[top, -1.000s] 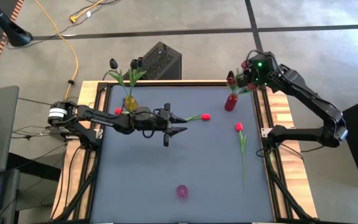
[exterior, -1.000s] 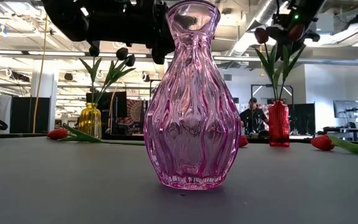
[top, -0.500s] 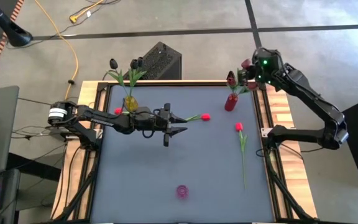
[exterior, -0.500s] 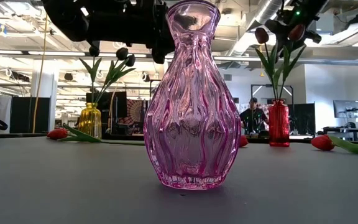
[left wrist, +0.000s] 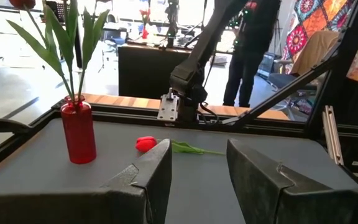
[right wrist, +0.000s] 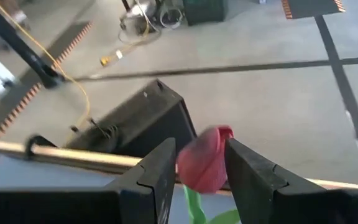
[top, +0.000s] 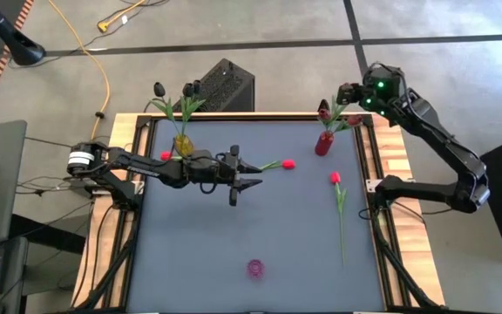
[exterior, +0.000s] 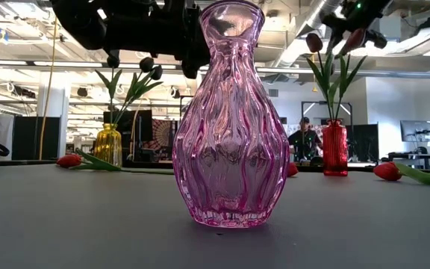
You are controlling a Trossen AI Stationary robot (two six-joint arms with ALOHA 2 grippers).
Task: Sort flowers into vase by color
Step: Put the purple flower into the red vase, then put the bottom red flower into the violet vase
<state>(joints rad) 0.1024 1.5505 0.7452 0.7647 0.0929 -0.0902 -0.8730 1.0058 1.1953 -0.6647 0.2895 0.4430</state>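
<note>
Our right gripper (top: 345, 94) hangs high over the far right corner of the worktop (top: 234, 227), just above the red vase (top: 323, 143). In the right wrist view a red tulip head (right wrist: 205, 159) sits between its fingers (right wrist: 157, 180), but we cannot tell whether the jaws are clamped on it or merely standing around it.

Our left gripper (top: 244, 174) waits over the middle of the worktop, jaws apart and holding nothing.

The relation that matters, we judge, is vertical: the vase mouth lies almost straight below the right gripper.

Three red tulips lie loose. One (top: 338, 199) stretches near-to-far on the right side, head at the far end, nearer the right arm. Another lies by the yellow vase. The third (top: 279, 163) lies left-to-right, just right of the left gripper. The yellow vase (top: 182, 145) holds the dark tulips (top: 190, 88); the pink vase (top: 255, 268) stands empty near us.
</note>
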